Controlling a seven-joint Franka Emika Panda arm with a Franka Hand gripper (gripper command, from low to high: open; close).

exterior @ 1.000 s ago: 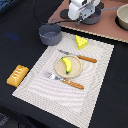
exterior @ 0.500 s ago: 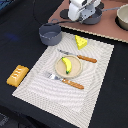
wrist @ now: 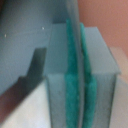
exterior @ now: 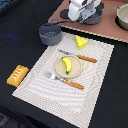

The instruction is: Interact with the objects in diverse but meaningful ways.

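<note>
ext: high, angled down on placemat (exterior: 70, 70) | wrist: v. close on jaws

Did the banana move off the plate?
No. The banana lies on the round plate as before, between the knife and fork.

We are seeing a dark table (exterior: 20, 20) carrying a striped placemat (exterior: 95, 92), a grey pot (exterior: 50, 34) at the mat's far corner, and an orange bread slab (exterior: 17, 75) lying beside the mat.
</note>
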